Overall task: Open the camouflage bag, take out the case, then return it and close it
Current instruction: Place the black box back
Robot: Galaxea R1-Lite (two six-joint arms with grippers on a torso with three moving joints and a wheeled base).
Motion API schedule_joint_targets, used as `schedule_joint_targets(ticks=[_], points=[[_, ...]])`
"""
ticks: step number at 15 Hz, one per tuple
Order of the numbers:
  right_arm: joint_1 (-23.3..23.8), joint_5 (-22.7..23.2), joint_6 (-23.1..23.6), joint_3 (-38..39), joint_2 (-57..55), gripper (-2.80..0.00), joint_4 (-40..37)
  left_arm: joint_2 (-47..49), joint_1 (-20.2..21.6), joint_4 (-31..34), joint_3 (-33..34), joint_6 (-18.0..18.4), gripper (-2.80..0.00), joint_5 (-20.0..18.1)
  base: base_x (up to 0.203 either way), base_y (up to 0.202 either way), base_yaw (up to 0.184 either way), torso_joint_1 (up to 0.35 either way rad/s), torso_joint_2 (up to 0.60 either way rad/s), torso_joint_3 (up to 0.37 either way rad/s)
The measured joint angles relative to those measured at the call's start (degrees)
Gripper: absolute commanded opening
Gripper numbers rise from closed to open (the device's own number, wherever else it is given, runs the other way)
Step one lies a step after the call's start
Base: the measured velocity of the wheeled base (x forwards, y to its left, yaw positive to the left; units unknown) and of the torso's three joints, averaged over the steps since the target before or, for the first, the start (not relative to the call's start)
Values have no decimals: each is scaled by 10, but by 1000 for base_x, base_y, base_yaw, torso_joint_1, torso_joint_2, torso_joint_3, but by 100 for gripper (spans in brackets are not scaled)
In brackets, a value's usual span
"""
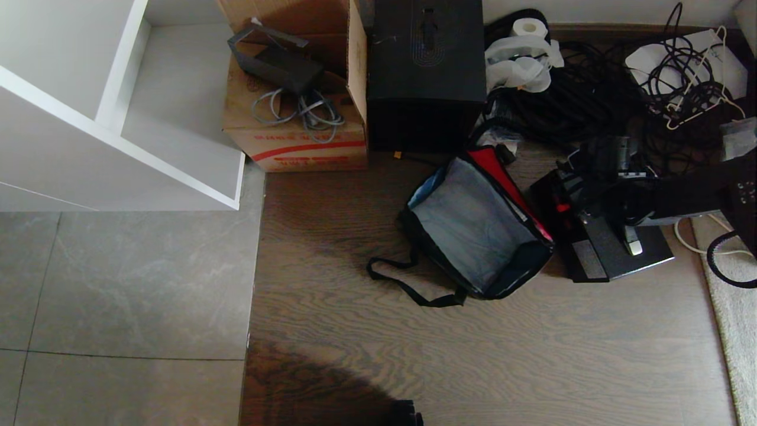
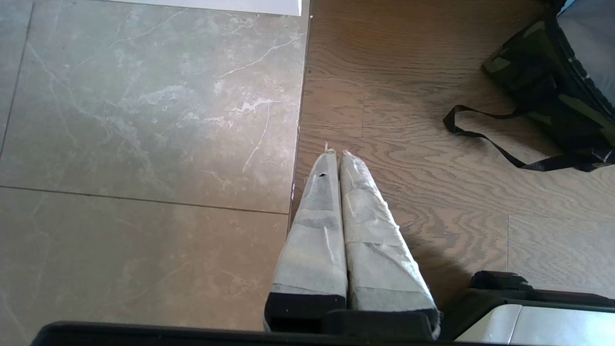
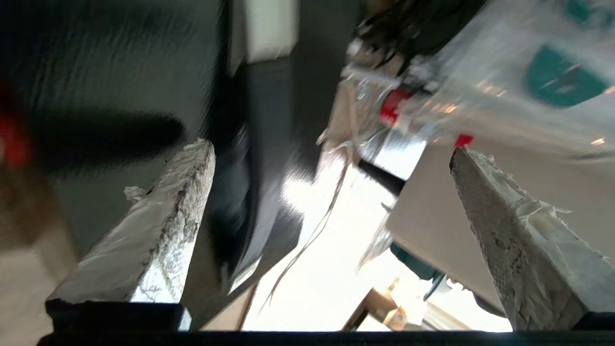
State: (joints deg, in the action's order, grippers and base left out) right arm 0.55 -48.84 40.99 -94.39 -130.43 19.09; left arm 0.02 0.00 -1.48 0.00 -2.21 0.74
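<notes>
The camouflage bag [image 1: 473,228] lies open on the wooden floor, its grey inside showing and the red-lined flap [image 1: 502,171] folded back to the right. Its black strap [image 1: 408,284] trails off to the left. The flat black case [image 1: 615,251] rests on the floor just right of the bag. My right arm [image 1: 680,198] reaches in from the right above the case. In the right wrist view my right gripper [image 3: 331,144] is open wide with nothing between its fingers, and the scene behind it is blurred. My left gripper [image 2: 336,153] is shut and parked low over the floor, left of the bag [image 2: 543,77].
A tall black box [image 1: 426,71] and a brown carton [image 1: 295,118] stand behind the bag. A tangle of black cables [image 1: 591,89] fills the back right. A white shelf unit [image 1: 118,118] is at the left, and a pale rug [image 1: 733,307] at the right edge.
</notes>
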Motion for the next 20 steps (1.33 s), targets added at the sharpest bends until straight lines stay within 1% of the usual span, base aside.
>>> schedule_joint_targets(ticks=[3,7,13,18,20], points=[[15,-1,15,-24,-16,0,-1,0,0,0,0,0,-280,0,0,0,0,0,0,0],[28,-2,17,-41,-31,0,1,0,0,0,0,0,-280,0,0,0,0,0,0,0],[66,-1,18,-86,-55,0,-2,0,0,0,0,0,-280,0,0,0,0,0,0,0],[93,-1,19,-143,-77,0,-5,0,0,0,0,0,-280,0,0,0,0,0,0,0],[105,-1,27,-161,-89,0,-5,0,0,0,0,0,-280,0,0,0,0,0,0,0]])
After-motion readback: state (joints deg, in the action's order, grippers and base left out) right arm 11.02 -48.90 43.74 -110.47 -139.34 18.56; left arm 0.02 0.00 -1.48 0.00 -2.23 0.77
